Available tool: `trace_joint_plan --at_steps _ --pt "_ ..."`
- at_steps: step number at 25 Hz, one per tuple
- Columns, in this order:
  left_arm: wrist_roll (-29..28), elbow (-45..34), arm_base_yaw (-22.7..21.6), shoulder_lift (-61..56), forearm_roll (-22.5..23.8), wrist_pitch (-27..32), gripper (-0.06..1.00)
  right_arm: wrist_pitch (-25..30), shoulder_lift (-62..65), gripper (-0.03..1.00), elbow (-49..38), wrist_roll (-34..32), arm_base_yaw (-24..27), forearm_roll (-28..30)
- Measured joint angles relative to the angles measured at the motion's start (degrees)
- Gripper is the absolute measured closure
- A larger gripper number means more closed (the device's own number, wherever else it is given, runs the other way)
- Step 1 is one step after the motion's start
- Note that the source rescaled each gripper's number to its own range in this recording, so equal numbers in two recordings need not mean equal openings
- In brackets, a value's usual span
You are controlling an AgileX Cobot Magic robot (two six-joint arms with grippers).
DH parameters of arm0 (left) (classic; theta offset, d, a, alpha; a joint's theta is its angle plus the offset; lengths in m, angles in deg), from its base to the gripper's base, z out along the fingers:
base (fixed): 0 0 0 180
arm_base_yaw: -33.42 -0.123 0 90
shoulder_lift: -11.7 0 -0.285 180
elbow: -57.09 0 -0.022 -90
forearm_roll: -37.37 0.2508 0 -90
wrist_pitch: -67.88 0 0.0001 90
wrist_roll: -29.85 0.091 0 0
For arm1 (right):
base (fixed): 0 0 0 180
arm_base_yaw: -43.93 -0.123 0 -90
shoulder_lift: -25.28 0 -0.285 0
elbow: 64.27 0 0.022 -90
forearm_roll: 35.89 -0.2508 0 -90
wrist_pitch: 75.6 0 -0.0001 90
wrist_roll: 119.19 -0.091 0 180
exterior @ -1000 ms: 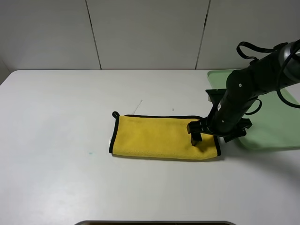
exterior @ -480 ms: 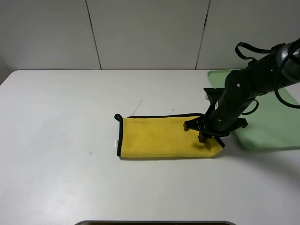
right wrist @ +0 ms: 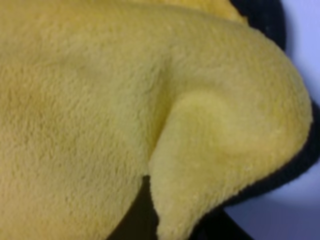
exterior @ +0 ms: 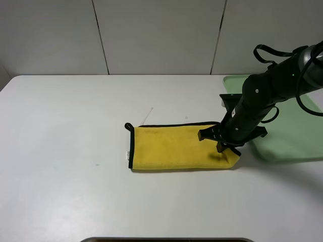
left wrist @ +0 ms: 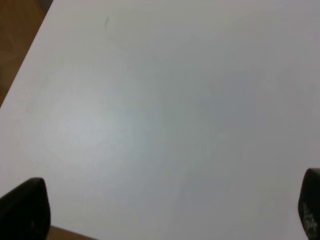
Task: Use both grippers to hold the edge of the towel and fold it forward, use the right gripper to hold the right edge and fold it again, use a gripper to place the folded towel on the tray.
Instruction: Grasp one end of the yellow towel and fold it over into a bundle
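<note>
The yellow towel (exterior: 176, 147) lies folded into a long strip on the white table, its black loop (exterior: 128, 125) at the far left corner. My right gripper (exterior: 222, 147) is pressed down on the strip's right end, close to the pale green tray (exterior: 298, 136). In the right wrist view the towel (right wrist: 100, 100) fills the picture, a fold of cloth bunched up between the jaws, so the gripper is shut on it. My left gripper (left wrist: 166, 207) hangs open over bare table, its fingertips (left wrist: 22, 207) far apart. It is outside the exterior high view.
The white table (exterior: 75, 126) stretches to the left and front of the towel. A thin pale thread (exterior: 149, 115) lies just behind the towel. The tray runs out of frame at the right edge. A dark object's rim (exterior: 166, 240) shows at the table's front edge.
My right gripper has closed on the towel's right end. The whole towel has slid a little to the right, and its right corner has bunched up.
</note>
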Motion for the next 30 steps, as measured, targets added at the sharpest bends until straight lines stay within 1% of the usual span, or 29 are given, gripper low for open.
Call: trace_joint_plan --at_steps 2,4,7,10,14,20,24,30 --pt "0.0 0.0 0.0 0.0 0.0 0.0 -0.06 1.7 0.2 0.88 0.6 0.7 0.0 0.5" --pt "0.0 0.0 0.0 0.0 0.0 0.0 -0.06 5.2 0.2 0.88 2.4 1.8 -0.2 0.8" --pt "0.0 0.0 0.0 0.0 0.0 0.0 -0.06 9.1 0.2 0.88 6.8 4.0 -1.8 1.6" --pt "0.0 0.0 0.0 0.0 0.0 0.0 -0.06 11.7 -0.4 0.88 12.0 5.2 -3.0 2.0" --pt "0.0 0.0 0.0 0.0 0.0 0.0 -0.06 13.3 -3.0 0.88 17.7 8.4 -3.2 2.5" --pt "0.0 0.0 0.0 0.0 0.0 0.0 -0.06 15.9 -8.7 0.88 26.0 11.7 -3.2 4.9" --pt "0.0 0.0 0.0 0.0 0.0 0.0 -0.06 19.3 -11.8 0.88 31.9 12.2 -3.2 9.2" --pt "0.0 0.0 0.0 0.0 0.0 0.0 -0.06 24.2 -12.6 0.88 38.9 12.1 -3.2 18.6"
